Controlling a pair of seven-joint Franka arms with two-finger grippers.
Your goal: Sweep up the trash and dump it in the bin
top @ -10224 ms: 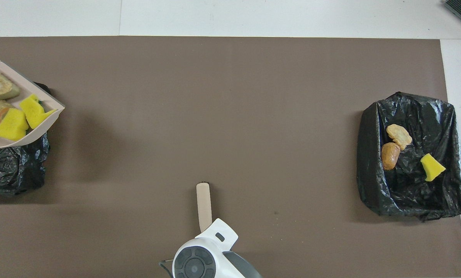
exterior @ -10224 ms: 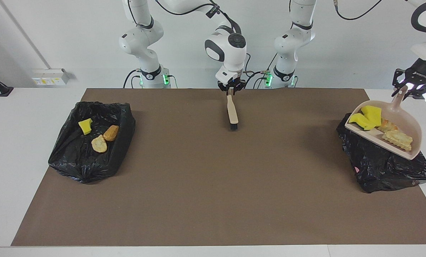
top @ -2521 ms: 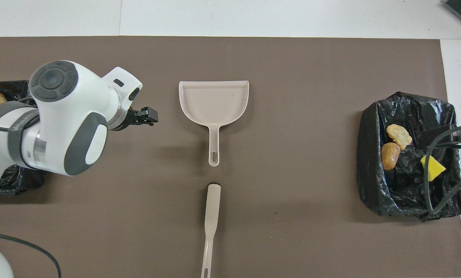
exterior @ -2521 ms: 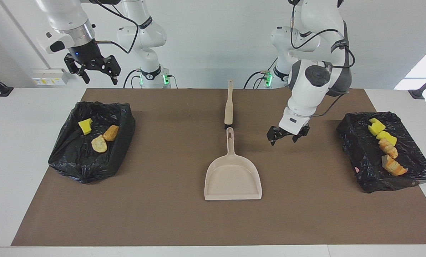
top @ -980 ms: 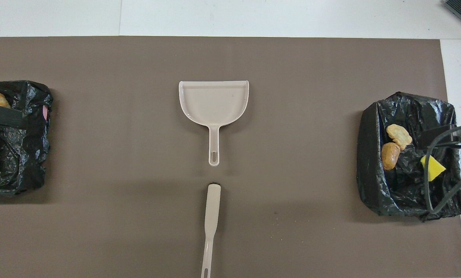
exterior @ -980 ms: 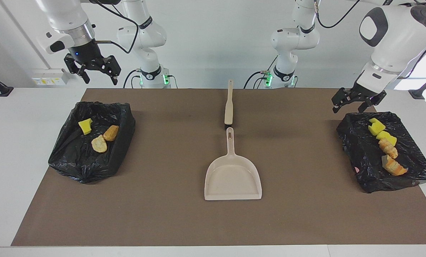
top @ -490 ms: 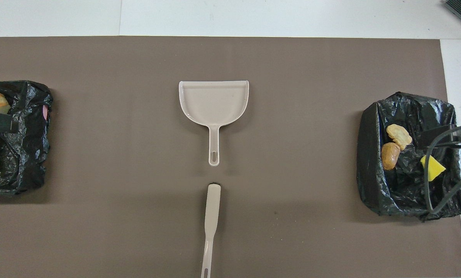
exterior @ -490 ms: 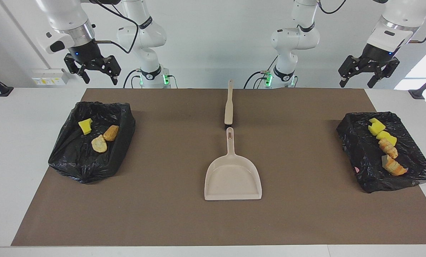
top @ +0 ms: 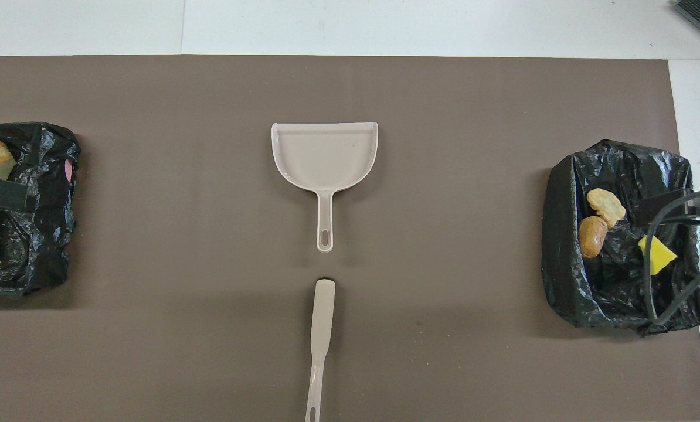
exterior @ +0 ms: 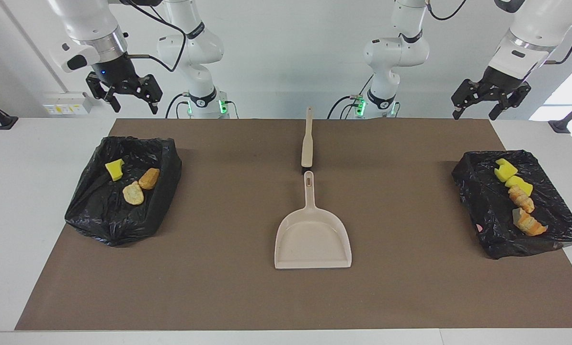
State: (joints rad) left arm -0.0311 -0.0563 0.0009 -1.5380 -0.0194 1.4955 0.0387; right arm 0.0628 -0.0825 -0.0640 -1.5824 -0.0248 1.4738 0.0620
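Two black-bagged bins on brown mat [exterior: 247, 297]: bin at left arm's end [exterior: 492, 215] w/ four trash pcs [exterior: 520, 199], bin at right arm's end [exterior: 108, 215] w/ three trash pcs [exterior: 133, 193]. Beige dustpan [exterior: 313, 239] lies mid-mat, empty, handle twd robots; brush [exterior: 307, 146] just nearer robots, in line w/ it. Left gripper [exterior: 488, 102] raised over table edge nr its bin, fingers apart, holding nothing. Right gripper [exterior: 125, 94] raised nr its bin, fingers apart, empty too.
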